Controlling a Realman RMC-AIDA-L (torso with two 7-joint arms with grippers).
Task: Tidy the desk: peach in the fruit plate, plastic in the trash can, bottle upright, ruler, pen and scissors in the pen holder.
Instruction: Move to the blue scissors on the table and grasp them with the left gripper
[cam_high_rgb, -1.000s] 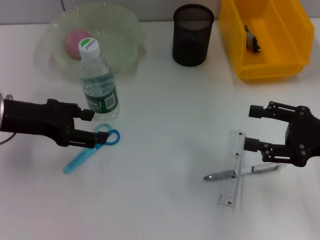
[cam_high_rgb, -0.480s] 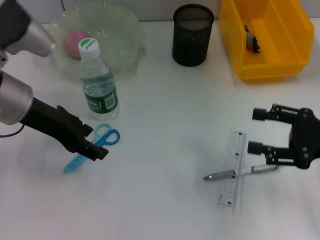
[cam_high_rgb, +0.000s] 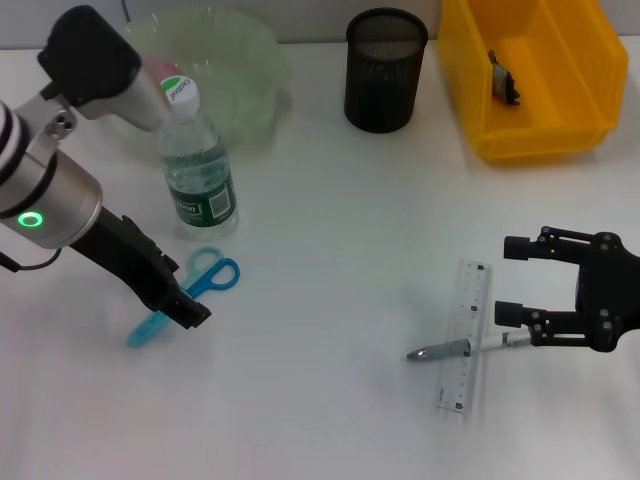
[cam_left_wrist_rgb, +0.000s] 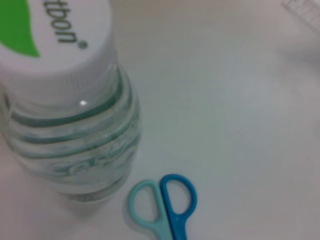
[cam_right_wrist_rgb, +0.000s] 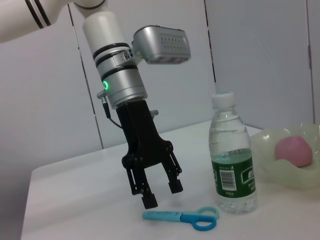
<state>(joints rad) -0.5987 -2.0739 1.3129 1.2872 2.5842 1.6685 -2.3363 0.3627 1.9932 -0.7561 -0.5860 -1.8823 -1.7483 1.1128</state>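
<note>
On the left of the desk (cam_high_rgb: 330, 220), the left gripper (cam_high_rgb: 180, 305) points steeply down over the scissors (cam_high_rgb: 185, 297), its 2 fingers spread apart and holding nothing, as the right wrist view shows. Its tips hang just above the sheathed blade end, with the blue loop handles lying away from it toward the upright bottle (cam_high_rgb: 195, 160). The scissors lie flat, their long axis running from near-left to far-right, so the fingers would need to straddle that line across its narrow width. The pen holder (cam_high_rgb: 386, 70) stands well apart at the far centre. On the right, the right gripper (cam_high_rgb: 512, 279) hovers open and empty just right of the pen (cam_high_rgb: 478, 345), which lies across the ruler (cam_high_rgb: 465, 335). The left arm is clearly nearer the scissors.
</note>
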